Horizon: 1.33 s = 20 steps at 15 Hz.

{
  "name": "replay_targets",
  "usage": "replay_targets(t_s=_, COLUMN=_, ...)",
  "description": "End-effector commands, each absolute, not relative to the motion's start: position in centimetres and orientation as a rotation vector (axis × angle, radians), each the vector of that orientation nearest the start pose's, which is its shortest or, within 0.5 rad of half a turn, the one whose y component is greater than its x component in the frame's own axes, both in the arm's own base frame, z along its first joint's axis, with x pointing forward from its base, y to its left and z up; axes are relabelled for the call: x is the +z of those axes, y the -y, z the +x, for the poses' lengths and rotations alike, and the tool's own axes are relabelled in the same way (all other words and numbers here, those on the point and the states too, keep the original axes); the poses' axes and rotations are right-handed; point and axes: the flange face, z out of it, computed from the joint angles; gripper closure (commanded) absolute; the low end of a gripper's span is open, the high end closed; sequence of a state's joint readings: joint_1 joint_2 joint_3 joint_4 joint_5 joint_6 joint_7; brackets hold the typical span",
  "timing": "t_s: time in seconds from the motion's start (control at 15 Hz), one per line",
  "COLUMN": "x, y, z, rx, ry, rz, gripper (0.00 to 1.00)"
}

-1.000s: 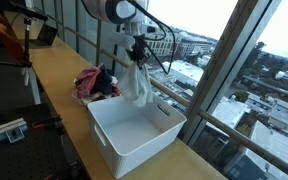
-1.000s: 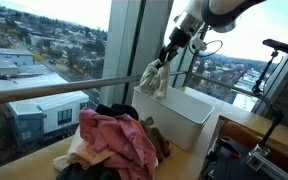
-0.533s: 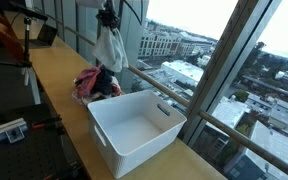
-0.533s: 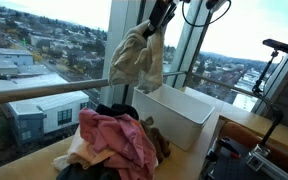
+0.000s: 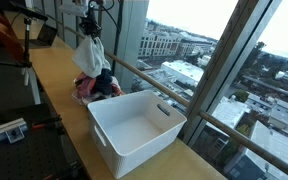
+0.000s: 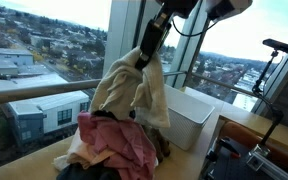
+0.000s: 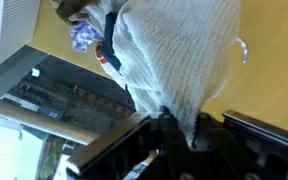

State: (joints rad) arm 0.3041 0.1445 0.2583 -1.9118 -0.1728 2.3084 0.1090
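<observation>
the gripper point(image 5: 90, 27) is closed tight on the top of a pale cloth point(image 5: 89, 58), which hangs just above the clothes pile point(image 5: 98, 86) by the window edge of the counter point(image 5: 52, 95). right of the pile stands the white bin point(image 5: 136, 132).

The cloth point(image 7: 179, 55) in my end effector point(image 7: 176, 130) is soft, matt and woven. The bin point(image 5: 124, 150) is smooth white plastic; the surface point(image 5: 59, 85) is pale wood.
</observation>
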Motion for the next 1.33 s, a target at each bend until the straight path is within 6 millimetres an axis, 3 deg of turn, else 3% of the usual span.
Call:
replay_targets(t_s=0.0, x=43.2, y=-32.0, z=53.8, rx=-0.384, ry=0.829, rz=-3.037, gripper=0.97)
replay_targets(t_s=0.13, x=41.7, y=-31.4, z=54.4, rx=-0.348, ry=0.826, rz=-3.051, gripper=0.97)
replay_targets(t_s=0.2, x=41.0, y=-30.9, z=54.6, rx=-0.327, ry=0.82, rz=-3.06, gripper=0.61)
replay_targets(t_s=0.27, x=40.4, y=-30.3, z=54.9, rx=-0.304, ry=0.809, rz=-3.067, gripper=0.6)
replay_targets(t_s=0.4, x=39.8, y=-28.7, z=55.5, rx=-0.271, ry=0.766, rz=-3.077, gripper=0.47)
replay_targets(t_s=0.8, x=42.1, y=-21.8, z=58.2, rx=-0.224, ry=0.59, rz=-3.064, gripper=0.05)
replay_targets(t_s=0.87, x=42.6, y=-20.8, z=58.7, rx=-0.228, ry=0.573, rz=-3.062, gripper=0.0)
replay_targets(t_s=0.93, x=41.0, y=-22.2, z=58.2, rx=-0.243, ry=0.585, rz=-3.076, gripper=0.15)
replay_targets(t_s=1.07, x=41.9, y=-20.7, z=58.9, rx=-0.247, ry=0.562, rz=-3.077, gripper=0.0)
replay_targets(t_s=1.27, x=42.0, y=-20.7, z=59.0, rx=-0.249, ry=0.563, rz=-3.076, gripper=0.0)
